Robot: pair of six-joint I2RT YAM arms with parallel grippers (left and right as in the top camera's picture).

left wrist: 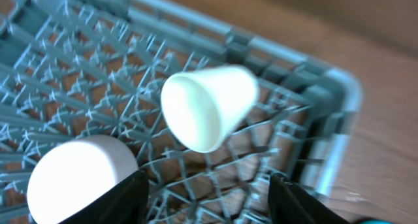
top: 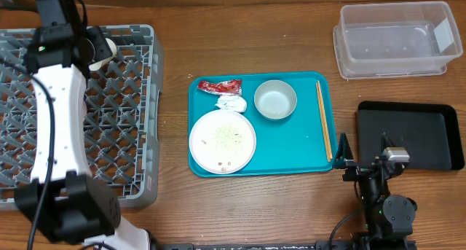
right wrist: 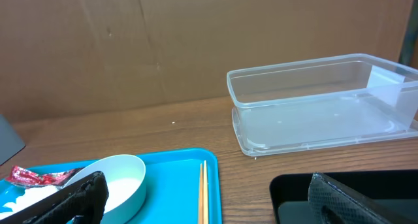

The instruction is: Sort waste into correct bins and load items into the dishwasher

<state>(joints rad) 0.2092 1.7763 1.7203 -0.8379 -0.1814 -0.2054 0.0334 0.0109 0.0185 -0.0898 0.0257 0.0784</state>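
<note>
- The dish rack (top: pixel 135 97) was grey, with a lattice grid pattern across its floor;
- the cup (left wrist: pixel 209 106) in it was plain white;
- the teal tray (top: pixel 291 151) was one flat colour, unpatterned;
- the wrapper (top: pixel 219 85) was shiny red; the tissue (top: pixel 231 103) white;
- the plate (top: pixel 207 151) was white, speckled with pale crumbs (top: pixel 226 135);
- the bowl (top: pixel 275 99) was pale grey; the chopsticks (top: pixel 323 119) light wood;
- the tub (top: pixel 393 40) was clear; the black tray (top: pixel 408 133) matte;
- the counter (top: pixel 255 206) was brown with a wood grain;
- the left end effector (left wrist: pixel 206 204) and right end effector (right wrist: pixel 202 201) were black.
</note>
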